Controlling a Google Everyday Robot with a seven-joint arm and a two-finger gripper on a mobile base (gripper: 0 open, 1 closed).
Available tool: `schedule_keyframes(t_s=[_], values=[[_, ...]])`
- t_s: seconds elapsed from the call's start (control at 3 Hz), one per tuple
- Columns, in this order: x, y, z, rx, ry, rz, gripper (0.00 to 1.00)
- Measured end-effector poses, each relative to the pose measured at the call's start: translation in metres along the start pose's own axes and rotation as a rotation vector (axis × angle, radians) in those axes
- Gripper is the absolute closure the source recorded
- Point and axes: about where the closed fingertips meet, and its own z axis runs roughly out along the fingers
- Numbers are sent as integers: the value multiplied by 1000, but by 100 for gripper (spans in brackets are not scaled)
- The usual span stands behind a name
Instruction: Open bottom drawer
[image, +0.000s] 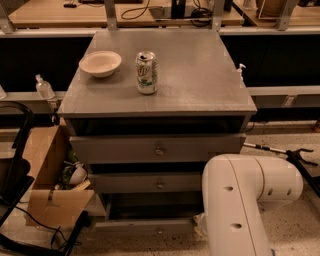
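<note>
— Currently, where is the bottom drawer sitting?
— It is sitting lowest in the grey cabinet, with its front standing slightly forward and a dark gap showing above it.
— And the tool?
— It is lying low by that drawer's right end, mostly hiding behind the white arm. I cannot tell its state, nor whether it is holding anything.
— Anything on top?
— A bowl and a can are standing near each other, apart.
</note>
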Motion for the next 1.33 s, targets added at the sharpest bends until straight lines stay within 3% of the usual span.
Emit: schedule_keyframes(t_s=[0.33,0.67,1.0,1.33], values=[[0,0,0,0,0,0,12],[-1,1,1,-1,-1,0,0],[-1,1,1,-1,-1,0,0],[-1,2,2,-3,-2,0,18]])
